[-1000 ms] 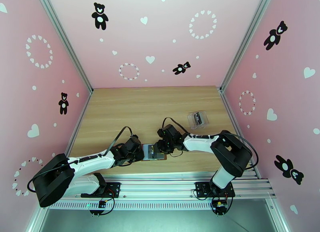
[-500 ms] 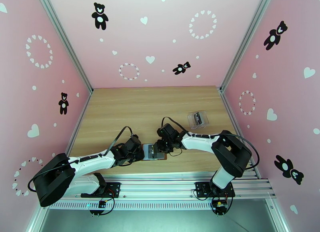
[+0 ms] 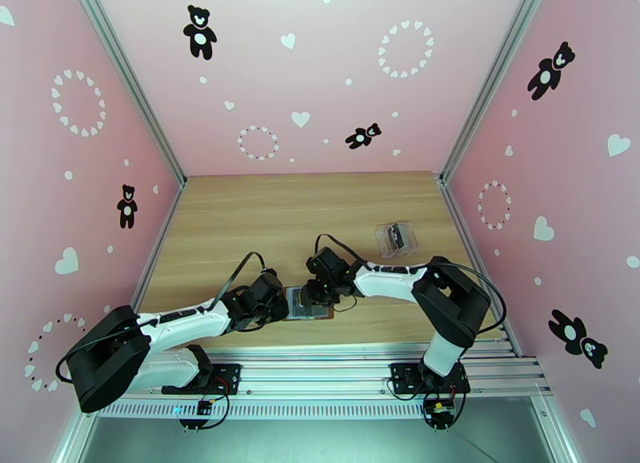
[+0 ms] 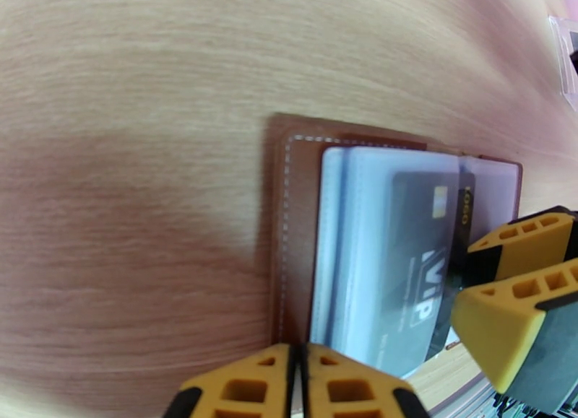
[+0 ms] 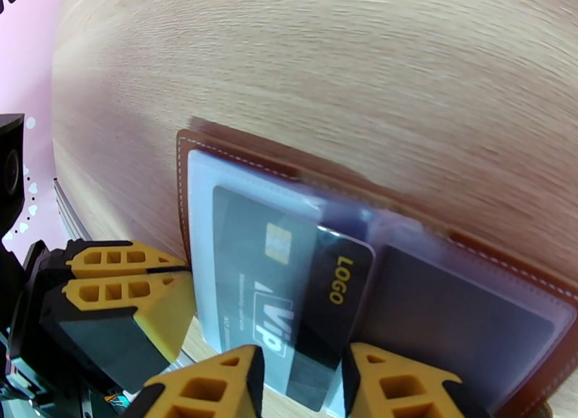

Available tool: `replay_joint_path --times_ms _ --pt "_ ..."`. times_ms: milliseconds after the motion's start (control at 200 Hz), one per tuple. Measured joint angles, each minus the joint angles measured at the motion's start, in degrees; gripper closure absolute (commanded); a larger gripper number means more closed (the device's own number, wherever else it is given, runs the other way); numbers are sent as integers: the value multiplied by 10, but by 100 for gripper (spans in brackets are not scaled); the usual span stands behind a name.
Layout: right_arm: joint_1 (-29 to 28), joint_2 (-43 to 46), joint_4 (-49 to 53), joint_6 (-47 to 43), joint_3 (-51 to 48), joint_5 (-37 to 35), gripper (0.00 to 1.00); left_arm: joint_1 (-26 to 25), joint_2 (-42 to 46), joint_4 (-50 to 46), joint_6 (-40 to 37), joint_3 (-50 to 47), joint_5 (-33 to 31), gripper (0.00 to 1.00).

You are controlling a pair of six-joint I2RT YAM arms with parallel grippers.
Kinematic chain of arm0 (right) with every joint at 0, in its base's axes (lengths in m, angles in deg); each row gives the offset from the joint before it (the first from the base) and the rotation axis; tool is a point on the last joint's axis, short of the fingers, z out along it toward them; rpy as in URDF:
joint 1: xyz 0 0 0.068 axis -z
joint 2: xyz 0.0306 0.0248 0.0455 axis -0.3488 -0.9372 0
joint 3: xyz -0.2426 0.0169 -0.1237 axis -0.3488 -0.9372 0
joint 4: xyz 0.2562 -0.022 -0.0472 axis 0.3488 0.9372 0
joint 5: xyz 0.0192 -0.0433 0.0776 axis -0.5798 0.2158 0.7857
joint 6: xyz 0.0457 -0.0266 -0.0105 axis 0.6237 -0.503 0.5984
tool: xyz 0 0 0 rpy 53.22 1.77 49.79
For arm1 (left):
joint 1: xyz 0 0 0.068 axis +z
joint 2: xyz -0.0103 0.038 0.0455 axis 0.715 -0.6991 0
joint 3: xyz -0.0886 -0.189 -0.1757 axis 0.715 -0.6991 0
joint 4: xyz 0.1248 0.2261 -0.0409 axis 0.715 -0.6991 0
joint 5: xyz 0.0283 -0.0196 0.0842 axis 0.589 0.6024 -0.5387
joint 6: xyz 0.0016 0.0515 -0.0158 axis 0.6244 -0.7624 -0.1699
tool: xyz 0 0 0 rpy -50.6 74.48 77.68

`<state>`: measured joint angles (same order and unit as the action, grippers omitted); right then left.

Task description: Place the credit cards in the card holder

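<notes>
- Pushing with the right gripper (image 5: 300,365), fingers apart, on the outer end of the black plastic credit card (image 5: 289,282), one yellow finger at that short edge, the other over the card and pocket.
- Pinching with the left gripper (image 4: 296,358), fingers almost together, the near left edge of the brown leather card holder (image 4: 296,217), opened flat.
- Reaching further left with the right wrist than a second ago; keeping the left arm in place.
- Holding the credit card partly inside a greyish see-through pocket, chip end in, "LOGO" end jutting toward the right gripper.
- Working near the light wooden table (image 3: 264,217)'s near edge, beside the silver rail (image 3: 320,369); leaving bare wood beyond and the clear plastic box (image 3: 396,238) well apart, far right.
</notes>
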<state>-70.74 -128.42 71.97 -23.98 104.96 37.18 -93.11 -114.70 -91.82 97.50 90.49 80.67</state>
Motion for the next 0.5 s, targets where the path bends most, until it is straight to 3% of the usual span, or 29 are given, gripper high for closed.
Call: replay_joint_path --times_ms 500 --pt "-26 -17 5 24 28 -26 67 0 0 0 0 0 0 88"
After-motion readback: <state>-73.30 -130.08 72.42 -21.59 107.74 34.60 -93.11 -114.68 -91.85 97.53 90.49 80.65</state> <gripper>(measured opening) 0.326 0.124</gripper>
